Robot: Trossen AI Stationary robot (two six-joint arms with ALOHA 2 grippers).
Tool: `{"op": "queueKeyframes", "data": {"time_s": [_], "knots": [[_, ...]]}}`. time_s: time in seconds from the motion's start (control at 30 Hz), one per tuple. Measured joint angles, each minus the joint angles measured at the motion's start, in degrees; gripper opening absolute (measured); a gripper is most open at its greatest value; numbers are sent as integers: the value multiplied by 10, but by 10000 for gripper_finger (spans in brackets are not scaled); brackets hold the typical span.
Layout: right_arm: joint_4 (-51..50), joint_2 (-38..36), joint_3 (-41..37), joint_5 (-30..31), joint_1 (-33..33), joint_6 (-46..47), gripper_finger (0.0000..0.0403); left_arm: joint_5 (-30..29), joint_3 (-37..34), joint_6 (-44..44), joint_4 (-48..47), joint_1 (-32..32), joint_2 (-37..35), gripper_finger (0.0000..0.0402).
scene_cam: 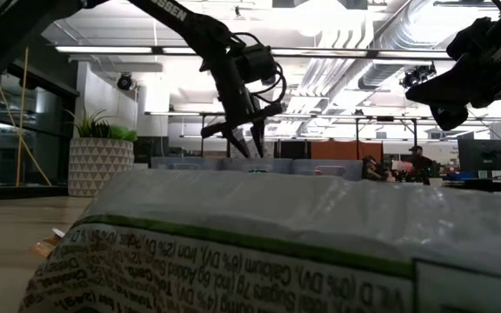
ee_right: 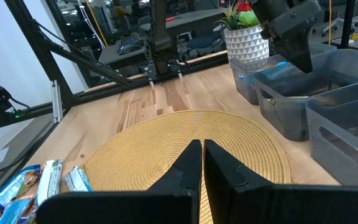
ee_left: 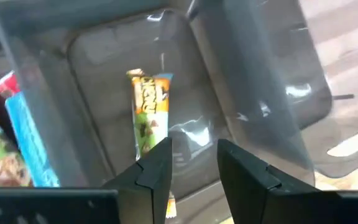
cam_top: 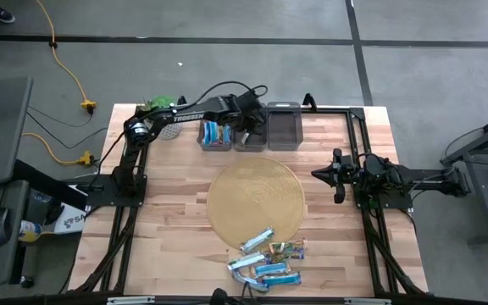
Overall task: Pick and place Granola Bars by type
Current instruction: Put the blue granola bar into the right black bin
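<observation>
My left gripper (cam_top: 246, 134) (ee_left: 194, 146) hangs open, pointing down into the middle one of three dark grey bins (cam_top: 250, 140). One greenish-gold granola bar (ee_left: 149, 112) lies flat on that bin's floor; its near end runs under one fingertip, and no finger touches it. The left bin (cam_top: 214, 135) holds blue and red bars (ee_left: 8, 137). Several more granola bars (cam_top: 268, 258) lie loose on the table near its front edge. My right gripper (cam_top: 316, 175) (ee_right: 202, 146) waits shut at the table's right side, holding nothing.
A round woven mat (cam_top: 257, 199) covers the table's middle. The right bin (cam_top: 284, 129) stands beside the middle one. A potted plant (cam_top: 158, 106) sits at the far left corner. In the low view a bar wrapper (scene_cam: 233, 252) fills the foreground.
</observation>
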Motion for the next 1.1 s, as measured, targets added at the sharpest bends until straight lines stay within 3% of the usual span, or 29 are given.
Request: {"op": "queueKeyframes", "data": {"time_s": [0.33, 0.8, 1.1], "knots": [[0, 0, 0, 0, 0, 0, 0, 84, 0, 144, 64, -25, -17, 124], [0, 0, 0, 0, 0, 0, 0, 89, 0, 236, 77, -83, -154, 124], [0, 0, 0, 0, 0, 0, 0, 74, 0, 286, -17, -167, -242, 124]]}}
